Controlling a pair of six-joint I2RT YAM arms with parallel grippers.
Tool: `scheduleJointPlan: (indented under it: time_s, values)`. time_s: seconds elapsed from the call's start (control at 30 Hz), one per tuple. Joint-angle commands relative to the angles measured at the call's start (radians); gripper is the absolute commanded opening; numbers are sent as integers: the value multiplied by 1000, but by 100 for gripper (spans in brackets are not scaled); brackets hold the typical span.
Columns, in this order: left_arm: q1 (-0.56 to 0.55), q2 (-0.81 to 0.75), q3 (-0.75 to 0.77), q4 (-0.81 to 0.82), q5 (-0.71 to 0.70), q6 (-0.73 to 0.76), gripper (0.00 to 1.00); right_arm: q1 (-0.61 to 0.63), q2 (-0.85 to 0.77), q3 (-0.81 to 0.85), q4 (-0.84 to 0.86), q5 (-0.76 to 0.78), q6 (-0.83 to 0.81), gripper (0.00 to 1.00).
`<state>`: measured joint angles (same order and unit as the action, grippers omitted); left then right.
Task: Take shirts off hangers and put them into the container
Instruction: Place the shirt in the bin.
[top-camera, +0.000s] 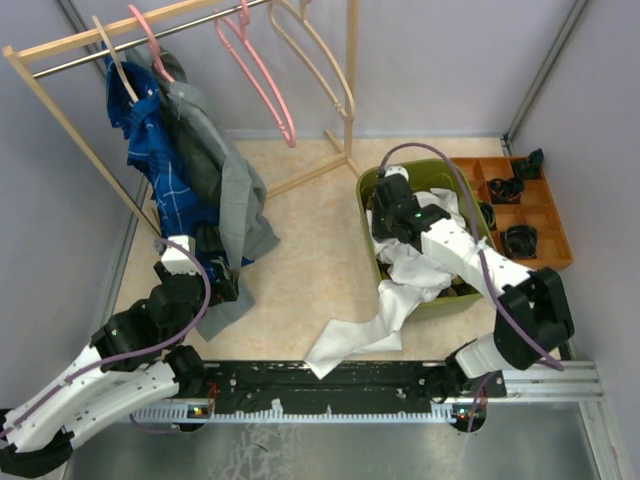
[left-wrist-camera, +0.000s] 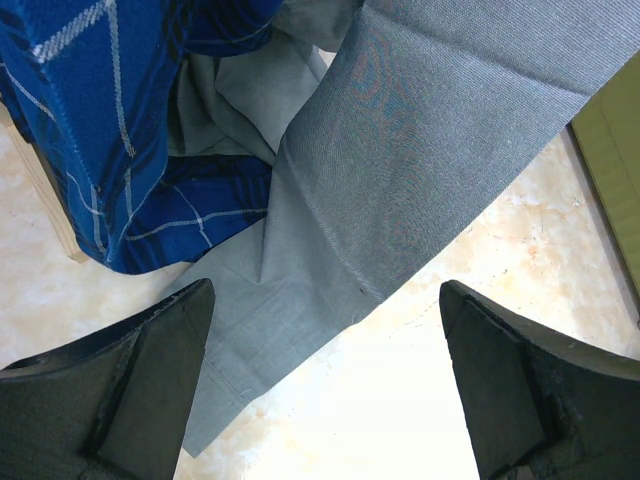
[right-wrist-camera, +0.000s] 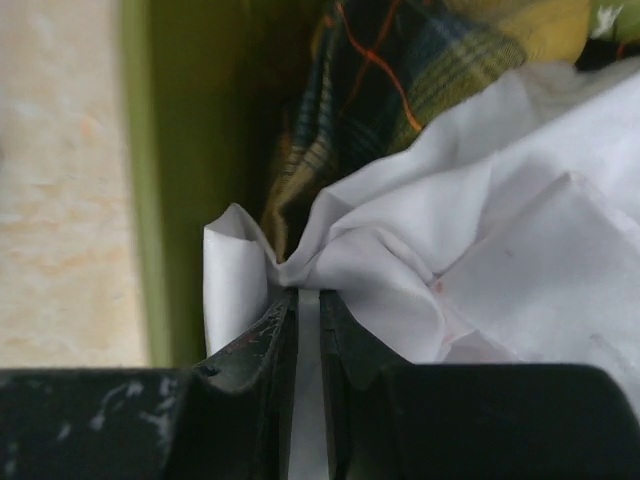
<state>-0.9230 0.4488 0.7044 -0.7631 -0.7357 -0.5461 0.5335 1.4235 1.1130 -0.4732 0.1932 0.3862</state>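
While draped well left of the container (top-camera: 366, 205), blue shirt (top-camera: 150, 150): on its hanger (top-camera: 115, 65), white-checked, untouched.
Grey shirt (top-camera: 225, 190): just right of the blue one, likewise left of the container; long axis running down to the table (top-camera: 310, 230); limp, fine-woven.
Left gripper (left-wrist-camera: 322, 295): spread wide, grasping nothing; grey hem straight ahead of the jaws; nearer arm for it.
White shirt (top-camera: 400, 295): half inside the container, tail spilling over its near-left wall onto the table; crumpled, long axis toward the near edge.
Right gripper (right-wrist-camera: 308, 295): clenched on a white fold by the container's left wall; letting go probably next.
Plaid shirt (right-wrist-camera: 400, 80): already inside, beneath the white.
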Motion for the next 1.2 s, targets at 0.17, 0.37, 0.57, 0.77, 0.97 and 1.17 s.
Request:
scheduleJointPlan:
  time_s: [0.17, 0.37, 0.57, 0.77, 0.97, 1.17]
  values:
    - [6, -5, 18, 9, -9, -2, 99, -5, 164, -141, 33, 67, 9, 16]
    - [5, -5, 17, 10, -5, 1, 99, -4, 34, -48, -43, 91, -53, 26]
    - [5, -10, 16, 11, -5, 1, 99, -4, -195, 45, -111, 46, -94, 55]
    - [5, -6, 17, 15, -1, 5, 99, -4, -427, -53, 25, -324, -93, 69]
    - [4, -6, 17, 16, 2, 6, 99, 188, -474, -176, 88, -591, -106, 71]
    - [5, -14, 17, 13, -1, 5, 99, 541, -418, -330, 94, -461, -216, 72]
